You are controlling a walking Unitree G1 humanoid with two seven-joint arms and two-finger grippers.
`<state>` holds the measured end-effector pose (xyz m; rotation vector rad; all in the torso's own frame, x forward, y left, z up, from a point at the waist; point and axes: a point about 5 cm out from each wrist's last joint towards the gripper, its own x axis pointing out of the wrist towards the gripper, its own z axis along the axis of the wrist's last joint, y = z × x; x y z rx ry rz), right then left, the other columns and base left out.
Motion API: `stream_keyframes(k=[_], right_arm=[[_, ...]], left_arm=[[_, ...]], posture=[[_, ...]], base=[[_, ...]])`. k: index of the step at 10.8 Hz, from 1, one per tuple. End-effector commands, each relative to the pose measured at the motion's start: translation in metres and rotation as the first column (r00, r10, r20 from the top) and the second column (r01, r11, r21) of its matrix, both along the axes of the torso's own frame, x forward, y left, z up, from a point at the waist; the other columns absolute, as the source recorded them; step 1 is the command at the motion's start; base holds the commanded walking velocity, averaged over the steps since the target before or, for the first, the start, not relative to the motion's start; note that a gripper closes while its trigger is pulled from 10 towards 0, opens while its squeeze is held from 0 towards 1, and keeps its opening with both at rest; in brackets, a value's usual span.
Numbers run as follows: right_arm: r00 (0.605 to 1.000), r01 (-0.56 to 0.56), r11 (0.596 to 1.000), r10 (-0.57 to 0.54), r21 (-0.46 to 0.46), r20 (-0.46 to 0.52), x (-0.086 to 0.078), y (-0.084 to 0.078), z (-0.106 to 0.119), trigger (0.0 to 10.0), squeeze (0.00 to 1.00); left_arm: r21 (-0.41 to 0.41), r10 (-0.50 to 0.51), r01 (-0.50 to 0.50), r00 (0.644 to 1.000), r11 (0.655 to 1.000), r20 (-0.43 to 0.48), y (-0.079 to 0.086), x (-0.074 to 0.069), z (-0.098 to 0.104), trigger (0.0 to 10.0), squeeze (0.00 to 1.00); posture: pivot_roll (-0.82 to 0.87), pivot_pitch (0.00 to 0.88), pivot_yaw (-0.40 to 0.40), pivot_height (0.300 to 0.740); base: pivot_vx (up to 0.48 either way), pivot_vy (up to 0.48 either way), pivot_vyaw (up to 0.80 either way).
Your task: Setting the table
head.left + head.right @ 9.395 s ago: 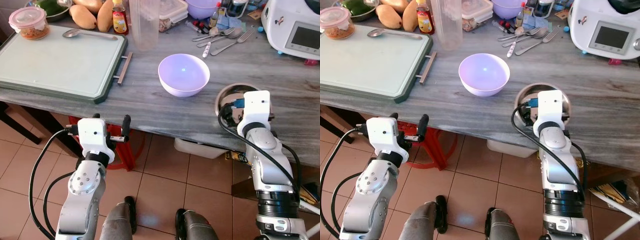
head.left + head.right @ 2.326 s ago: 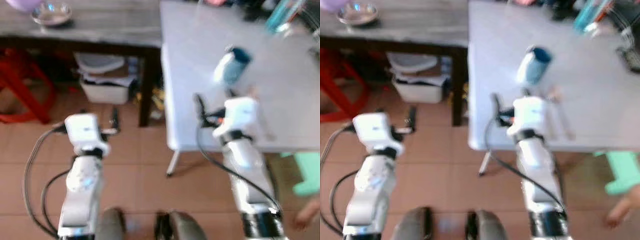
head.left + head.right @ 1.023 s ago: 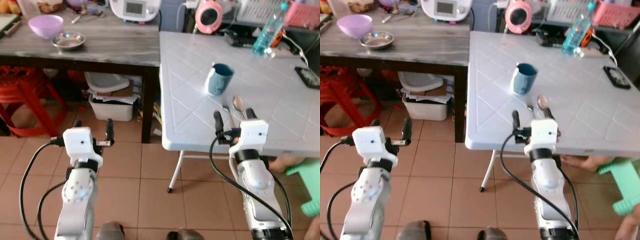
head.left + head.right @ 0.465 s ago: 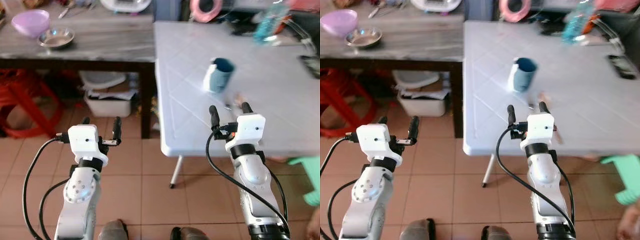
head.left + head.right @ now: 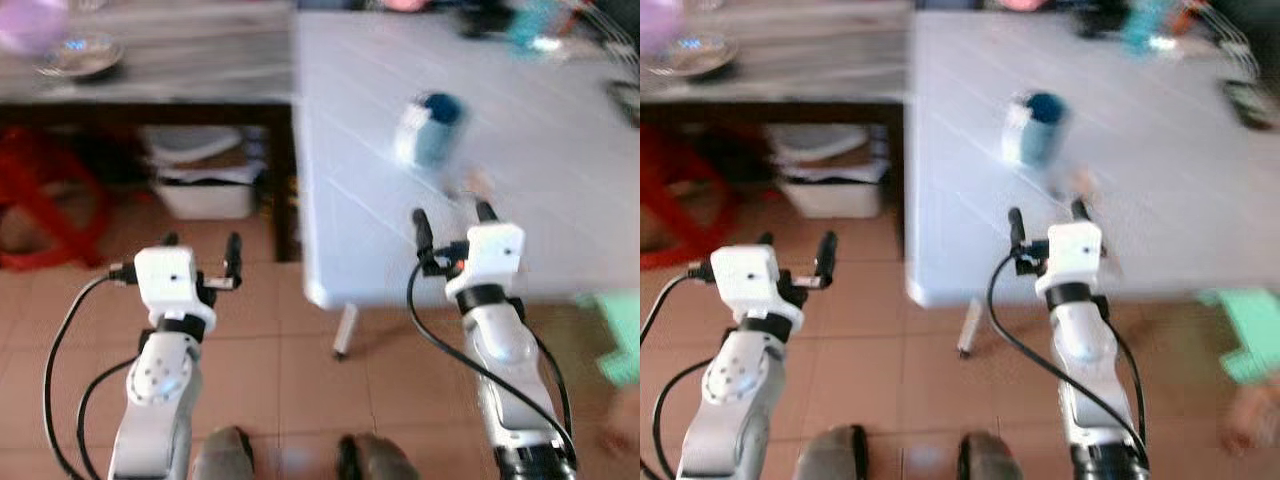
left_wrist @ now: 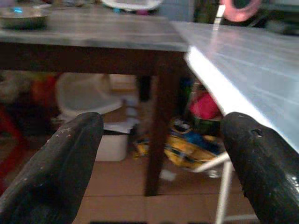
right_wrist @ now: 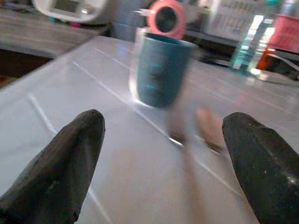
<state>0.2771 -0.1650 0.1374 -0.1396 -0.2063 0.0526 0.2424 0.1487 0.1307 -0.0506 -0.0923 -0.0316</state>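
Cutlery (image 7: pixel 196 125), a blurred spoon lying just beside the blue mug (image 7: pixel 160 72) on the white table (image 5: pixel 360 200), looks thin, stiff and slippery, best pinched mid-handle by the spread, empty right pincer (image 5: pixel 451 221).

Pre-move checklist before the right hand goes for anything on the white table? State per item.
1. Right hand open: ok, fingers spread, nothing between them.
2. Left hand free: ok, open, over the floor beside the white table.
3. Blue cup upright: ok, standing ahead of the right hand.
4. Cutlery pose this side of the cup: cannot tell, blurred.
5. Image sharp enough to aim: not ok, head views and right wrist view smeared by motion.
6. Metal bowl placed on white table: not ok, it sits on the wooden table.
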Motion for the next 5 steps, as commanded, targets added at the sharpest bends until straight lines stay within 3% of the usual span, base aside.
stream_keyframes(k=[1,4,5], right_arm=[[1.000,0.010,1.000,-0.010,0.000,-0.001,-0.0003,-0.0038,0.0019,10.0,0.00],[1.000,0.010,1.000,-0.010,0.003,0.004,0.0009,-0.0036,0.0045,10.0,0.00],[1.000,0.010,1.000,-0.010,0.004,0.003,0.0010,-0.0036,0.0048,10.0,0.00]], left_arm=[[0.005,-0.014,0.014,1.000,1.000,-0.001,-0.0006,0.0004,0.0030,10.0,0.00],[0.006,-0.010,0.010,1.000,1.000,-0.003,0.0002,-0.0006,0.0041,10.0,0.00],[0.014,-0.007,0.007,1.000,1.000,-0.013,-0.0007,-0.0016,0.0033,10.0,0.00]], posture=[[0.03,0.238,-0.030,0.740],[0.03,0.248,-0.029,0.740],[0.03,0.248,-0.030,0.740]], base=[[0.000,-0.480,0.00],[0.000,-0.480,0.00],[0.000,-0.262,0.00]])
